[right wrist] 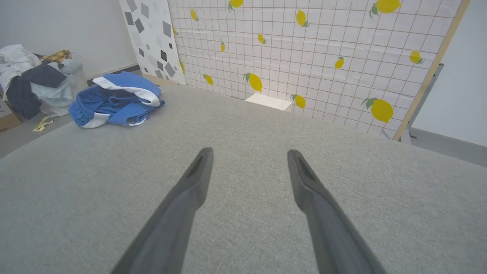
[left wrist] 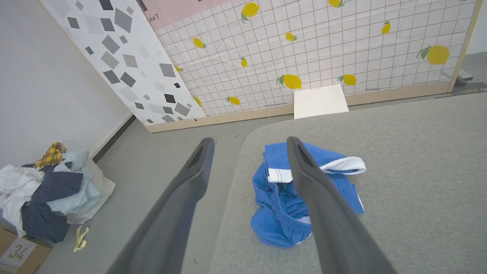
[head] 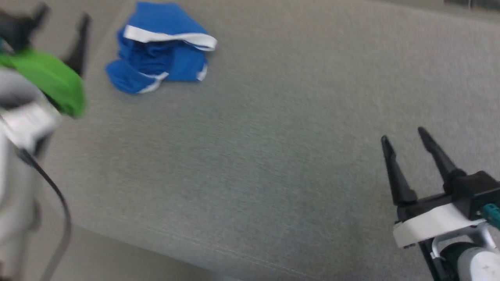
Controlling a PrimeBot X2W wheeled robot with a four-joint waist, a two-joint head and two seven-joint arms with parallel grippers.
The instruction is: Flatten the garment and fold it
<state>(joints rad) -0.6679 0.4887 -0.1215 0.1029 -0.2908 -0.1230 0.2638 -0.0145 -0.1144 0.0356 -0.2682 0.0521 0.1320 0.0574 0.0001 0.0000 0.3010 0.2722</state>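
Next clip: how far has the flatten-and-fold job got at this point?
Done: nothing visible. The blue shorts lie crumpled in a heap near the corner of the grey padded surface. In hand: the left pincer is open and pointed toward the heap, apart from it. The right pincer is open over bare surface, well away. Left: flattening and every fold.

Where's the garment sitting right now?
The garment lies crumpled at the head view's upper left, near the far-left corner of the grey surface, just ahead of the open left gripper.
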